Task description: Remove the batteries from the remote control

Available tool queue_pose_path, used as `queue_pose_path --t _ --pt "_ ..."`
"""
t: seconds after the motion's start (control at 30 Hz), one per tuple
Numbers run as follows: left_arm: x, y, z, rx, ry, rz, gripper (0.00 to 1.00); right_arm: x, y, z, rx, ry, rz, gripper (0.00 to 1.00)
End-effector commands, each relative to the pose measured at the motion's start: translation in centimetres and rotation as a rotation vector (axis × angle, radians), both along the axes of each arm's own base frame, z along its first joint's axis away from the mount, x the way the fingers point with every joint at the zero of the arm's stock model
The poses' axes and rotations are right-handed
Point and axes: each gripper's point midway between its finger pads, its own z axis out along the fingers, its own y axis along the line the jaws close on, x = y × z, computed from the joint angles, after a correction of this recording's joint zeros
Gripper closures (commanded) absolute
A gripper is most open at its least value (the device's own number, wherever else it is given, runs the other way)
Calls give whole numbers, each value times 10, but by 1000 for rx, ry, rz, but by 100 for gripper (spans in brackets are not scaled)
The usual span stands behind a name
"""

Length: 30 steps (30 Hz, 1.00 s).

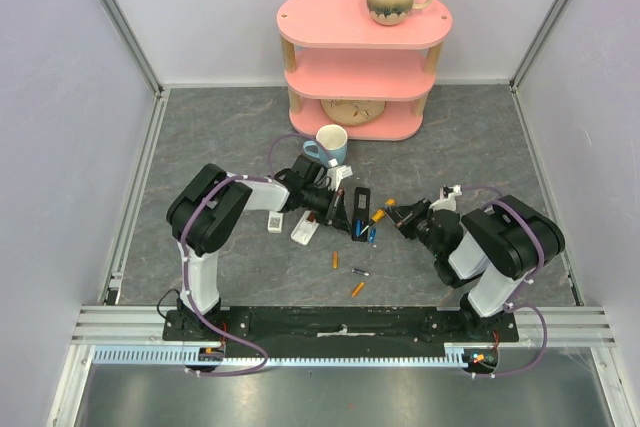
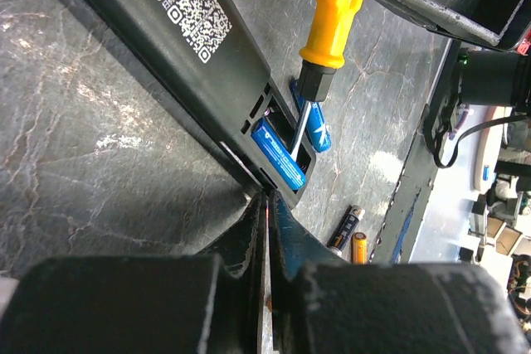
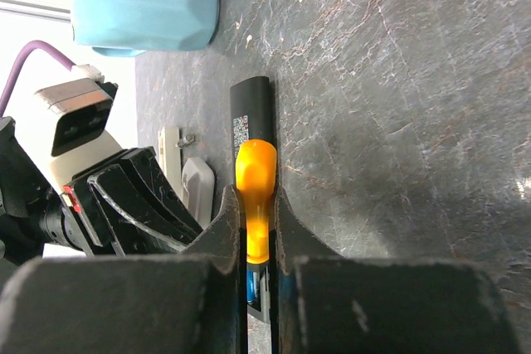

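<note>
At the middle of the grey stone-patterned table [image 1: 480,147], the left gripper [image 1: 340,209] and the right gripper [image 1: 396,215] meet nearly tip to tip. The top view shows the things between them too.

The left wrist view shows the left gripper's fingers pinched tight on the end of a long black remote control [image 2: 166,31] with a QR sticker, its battery bay open. One blue cylindrical battery [image 2: 278,153] lies in the bay. A second blue battery [image 2: 315,128] sits at the bay's far rim; whether it is inside or outside I cannot tell. The metal shaft of a yellow-orange-handled screwdriver [image 2: 333,14] dips into the bay between them. The right wrist view shows the right gripper clamped on that handle.

Three loose batteries [image 1: 336,260] lie near, toward the arm bases. A light blue mug [image 1: 331,143] stands just behind the left gripper, and two white oblong objects [image 1: 304,229] lie just beside it on the left. Bare table stretches toward the far right corner.
</note>
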Motion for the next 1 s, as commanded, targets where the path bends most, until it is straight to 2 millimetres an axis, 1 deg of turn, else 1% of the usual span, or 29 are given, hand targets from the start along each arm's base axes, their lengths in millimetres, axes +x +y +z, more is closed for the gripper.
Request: queue_pose_path --t 0.0,0.27,0.37,0.4,0.43,0.5,0.53,0.57,0.67,0.87,0.93,0.97 --pt "3 -4 -9 25 -41 -27 94 14 6 78 171 -258 -8 100" --pt "3 -3 -14 53 -40 -25 95 12 8 91 198 -284 0 100" --pt "4 -2 -16 65 -38 -22 95 13 8 96 190 -293 2 100" --pt "4 -2 -16 65 -37 -21 96 13 8 93 176 -286 4 100" --pt "4 -2 -17 66 -37 -22 96 13 7 99 177 -301 2 100" --pt "4 -2 -17 67 -38 -21 96 14 6 101 152 -307 2 100" --pt "4 -2 -16 66 -39 -21 96 14 7 99 142 -302 3 100" --pt "4 -2 -16 66 -37 -21 96 16 7 94 120 -279 4 100" --pt "5 -1 -17 70 -40 -17 96 16 6 96 100 -296 0 100" --pt "8 0 -15 77 -62 -7 96 19 4 87 44 -275 2 100" --pt "8 0 -14 76 -67 -5 96 20 3 87 20 -278 0 100" --pt "8 0 -13 75 -74 -3 96 20 3 83 -10 -268 5 100"
